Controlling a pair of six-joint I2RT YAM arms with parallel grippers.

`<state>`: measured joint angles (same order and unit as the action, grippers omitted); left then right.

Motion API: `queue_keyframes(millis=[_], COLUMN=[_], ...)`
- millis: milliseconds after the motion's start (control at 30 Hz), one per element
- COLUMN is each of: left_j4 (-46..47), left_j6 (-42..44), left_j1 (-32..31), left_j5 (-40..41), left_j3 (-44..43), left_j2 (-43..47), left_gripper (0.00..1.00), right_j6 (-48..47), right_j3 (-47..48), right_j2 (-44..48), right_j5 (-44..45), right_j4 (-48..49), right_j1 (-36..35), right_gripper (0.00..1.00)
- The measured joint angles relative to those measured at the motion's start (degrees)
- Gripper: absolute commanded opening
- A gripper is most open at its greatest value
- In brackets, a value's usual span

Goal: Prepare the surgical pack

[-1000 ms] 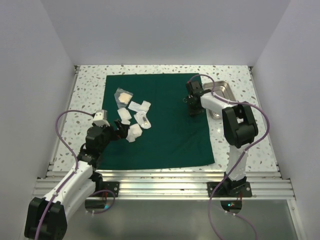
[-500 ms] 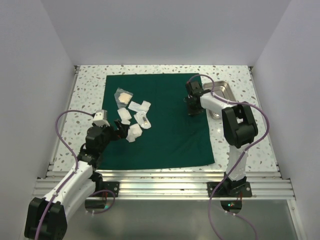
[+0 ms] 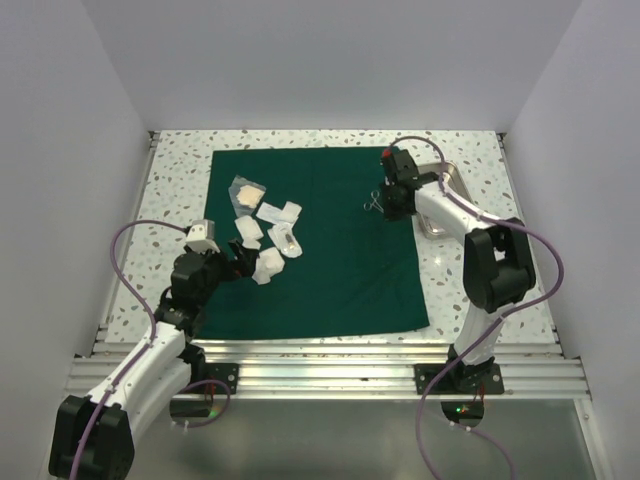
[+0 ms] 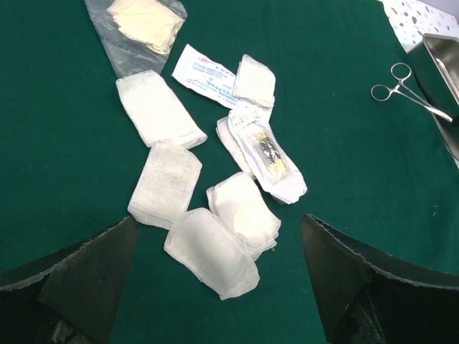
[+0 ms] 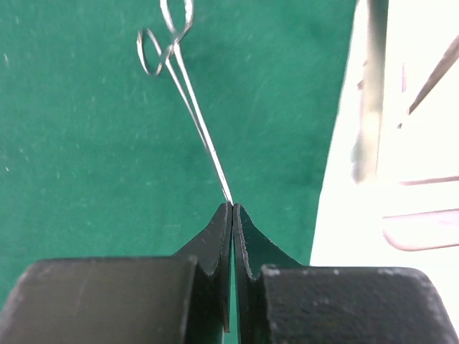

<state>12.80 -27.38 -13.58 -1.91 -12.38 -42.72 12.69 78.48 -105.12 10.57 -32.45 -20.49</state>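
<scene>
Surgical pack [image 3: 340, 270]: green cloth, spread flat in middle of table [image 3: 180, 200]. Not folded yet.
Gauze packets [image 4: 163, 185] lie loose on its left part.
Steel tray [image 3: 455, 178] sits just beside cloth's right edge.
Right claw [image 5: 231, 208] pinched tight on tip of thin forceps [image 5: 197, 122], above cloth near tray.
Left claw [image 4: 215, 240] wide open, holds nothing, hangs over gauze.
Guess: early stage. Gathering tools and all wrapping left to do.
Right wrist view shows pinch up close. Top view shows forceps rings there. Left wrist view shows each packet and forceps rings.
</scene>
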Motion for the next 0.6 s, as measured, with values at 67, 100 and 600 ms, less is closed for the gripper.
queue_keyframes(millis=[67, 100, 600], left_j4=[0.0, 0.0, 5.9], left_j6=[0.0, 0.0, -1.5], left_j1=[0.0, 0.0, -6.8], left_j5=[0.0, 0.0, -12.2], left_j3=[0.0, 0.0, -17.4], left_j2=[0.0, 0.0, -28.4], left_gripper=[1.0, 1.0, 1.0], right_j6=[-0.4, -0.6, -2.5], right_j3=[1.2, 1.7, 0.6], right_j2=[0.1, 0.1, 0.5], right_j5=[0.0, -0.1, -4.3], right_j4=[-0.6, -0.8, -0.8], right_j1=[0.7, 1.2, 3.4], right_gripper=[0.0, 0.0, 0.0])
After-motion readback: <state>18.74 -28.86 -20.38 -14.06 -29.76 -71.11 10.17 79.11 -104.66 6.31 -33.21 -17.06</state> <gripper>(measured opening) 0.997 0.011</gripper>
